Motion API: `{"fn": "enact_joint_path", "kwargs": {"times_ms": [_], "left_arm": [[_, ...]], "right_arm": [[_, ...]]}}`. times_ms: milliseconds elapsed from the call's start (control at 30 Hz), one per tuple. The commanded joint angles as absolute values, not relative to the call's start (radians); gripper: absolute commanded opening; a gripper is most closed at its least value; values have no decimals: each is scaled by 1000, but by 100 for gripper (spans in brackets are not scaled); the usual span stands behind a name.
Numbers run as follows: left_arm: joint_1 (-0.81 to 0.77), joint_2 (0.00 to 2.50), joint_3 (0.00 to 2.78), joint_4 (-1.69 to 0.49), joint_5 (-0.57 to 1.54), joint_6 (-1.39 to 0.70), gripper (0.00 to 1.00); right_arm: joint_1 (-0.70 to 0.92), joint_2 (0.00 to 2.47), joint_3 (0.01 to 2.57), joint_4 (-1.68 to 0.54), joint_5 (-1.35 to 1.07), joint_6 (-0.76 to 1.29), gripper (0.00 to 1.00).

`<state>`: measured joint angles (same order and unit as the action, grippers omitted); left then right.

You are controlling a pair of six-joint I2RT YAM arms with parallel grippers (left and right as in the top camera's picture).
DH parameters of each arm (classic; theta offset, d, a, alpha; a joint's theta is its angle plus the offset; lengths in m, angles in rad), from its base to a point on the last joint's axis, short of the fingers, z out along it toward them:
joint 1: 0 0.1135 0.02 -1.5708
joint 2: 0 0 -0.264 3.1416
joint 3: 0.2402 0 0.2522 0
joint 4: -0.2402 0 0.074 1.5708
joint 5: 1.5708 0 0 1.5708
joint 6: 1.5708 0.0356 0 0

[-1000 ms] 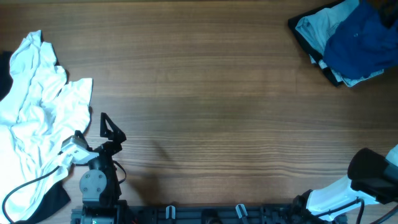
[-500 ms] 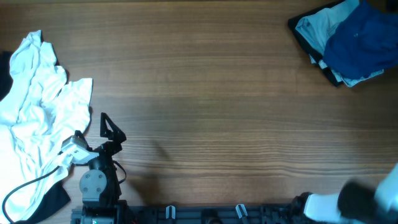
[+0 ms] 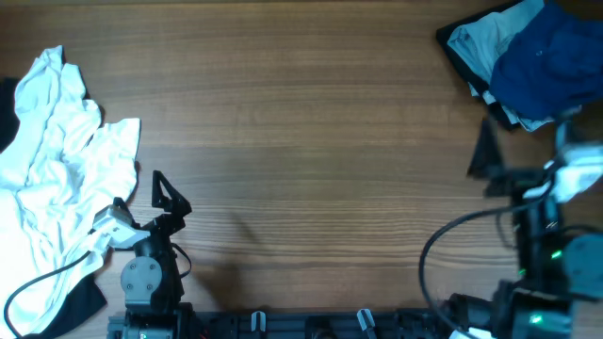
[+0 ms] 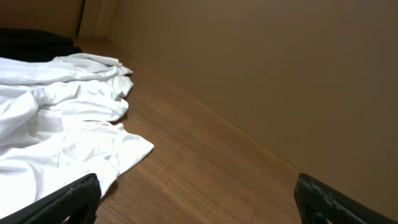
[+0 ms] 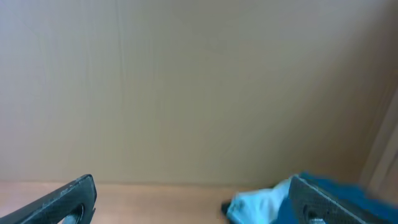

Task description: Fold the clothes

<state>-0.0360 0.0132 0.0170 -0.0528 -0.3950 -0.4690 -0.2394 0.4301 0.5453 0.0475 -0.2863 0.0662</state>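
A crumpled white shirt lies at the table's left edge and fills the left of the left wrist view. A deep-blue T-shirt lies bunched in the far right corner, and its edge shows in the right wrist view. My left gripper is open just right of the white shirt, its jaws wide over bare wood. The right gripper is open too, hovering just in front of the blue pile with nothing between its jaws.
A pale blue garment lies against the blue T-shirt's left side, with dark fabric beneath the pile. Black cloth shows behind and under the white shirt. A black cable loops by the right arm. A tan wall backs the table.
The right arm has drawn back from the far right corner to stand in front of the blue pile. The left arm and the clothes have not moved.
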Motion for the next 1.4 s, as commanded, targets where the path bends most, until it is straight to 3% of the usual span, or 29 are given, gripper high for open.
{"fn": "enact_joint_path", "kwargs": {"times_ms": [0, 367, 567, 1367], "left_arm": [[-28, 7, 10, -52, -394, -452, 100], [-28, 7, 10, -52, -394, -452, 100], [-28, 7, 10, -52, -394, -452, 100], [-28, 7, 10, -52, -394, -452, 100]], "right_arm": [[-234, 291, 370, 59, -288, 181, 100], [-233, 54, 9, 9, -287, 343, 100], [-233, 53, 8, 15, -287, 250, 100], [-233, 68, 8, 17, -287, 269, 100]]}}
